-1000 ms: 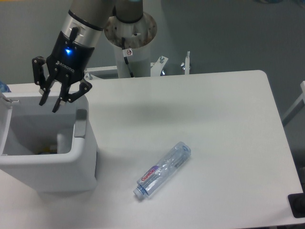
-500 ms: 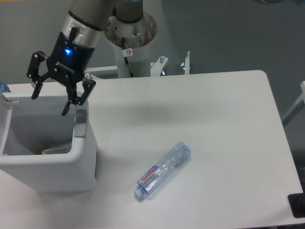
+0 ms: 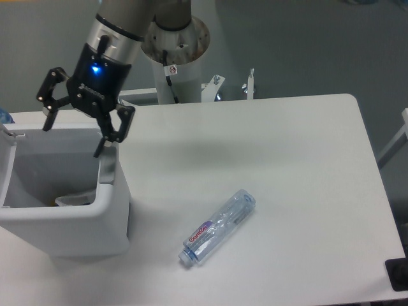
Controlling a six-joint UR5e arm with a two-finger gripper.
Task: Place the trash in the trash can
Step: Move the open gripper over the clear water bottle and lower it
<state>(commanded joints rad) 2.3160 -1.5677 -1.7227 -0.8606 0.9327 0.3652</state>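
A clear plastic bottle (image 3: 218, 227) with a red-purple label lies on its side on the white table, right of the trash can. The trash can (image 3: 111, 220), a boxy white bin with a grey inside, stands at the left edge. A pale wrapper (image 3: 73, 200) lies at its bottom. My gripper (image 3: 73, 136) hangs over the can's back part, fingers spread wide open and empty, one fingertip (image 3: 100, 151) close above the right rim.
The arm's white base column (image 3: 175, 57) stands behind the table with metal brackets (image 3: 233, 86) beside it. A dark object (image 3: 398, 274) pokes in at the table's front right corner.
The gripper's fingers spread from nearly closed to wide open, and a pale wrapper now lies in the can's bottom. The gripper then shifted slightly to the right.
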